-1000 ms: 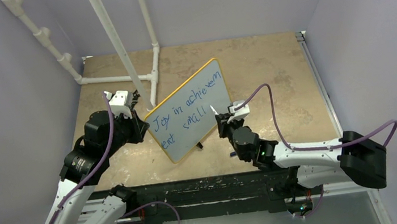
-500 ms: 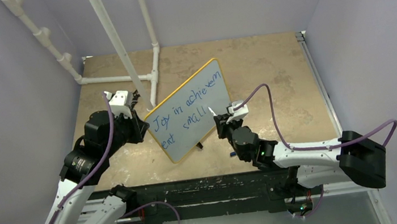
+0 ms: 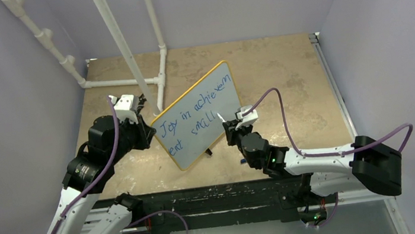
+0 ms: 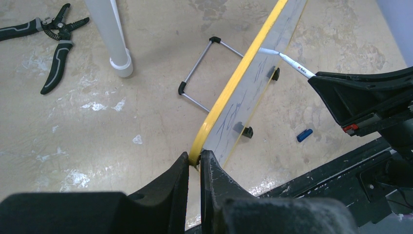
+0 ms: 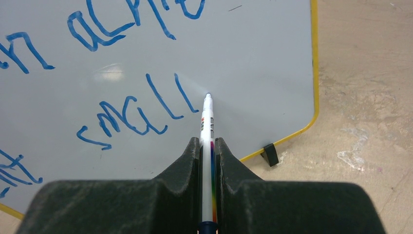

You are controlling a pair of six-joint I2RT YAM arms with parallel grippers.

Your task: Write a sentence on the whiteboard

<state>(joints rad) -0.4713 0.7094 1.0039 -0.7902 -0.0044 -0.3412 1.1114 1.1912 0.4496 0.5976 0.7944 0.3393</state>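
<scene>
- My right gripper [image 5: 208, 142]: jaws closed nearly all the way, clamped on a marker [image 5: 207, 117] that runs straight out between the fingers, tip forward.
- Marker: white barrel with a coloured stripe. The tip sits at the face of the whiteboard [image 5: 272, 53], just right of the last "l" of "small". From the left wrist camera the tip appears to meet the board.
- My left gripper [image 4: 195, 160]: jaws almost fully closed, pinching the yellow rim of the whiteboard at its upper left corner.
- Whiteboard: standing on the table [image 3: 271, 73] between my two grippers, tilted back and turned at an angle, its written face towards my right arm. Rounded corners, small black feet [image 4: 247, 130] along the bottom edge.
- Sentence [image 3: 193, 107]: blue handwriting in two slanted lines, "Joy in achievem" above and "ent small" below, with thin and uneven letters.
- Wire stand [image 4: 202, 73]: a thin metal frame with black ends, on the table behind the board.
- Blue cap [image 4: 304, 135]: lying on the table in front of the board, near the table's front edge.
- White pipe [image 4: 109, 34]: upright on the table, behind the board.
- Pliers [image 4: 53, 48]: black handles, lying flat beyond the pipe, well apart from the board.
</scene>
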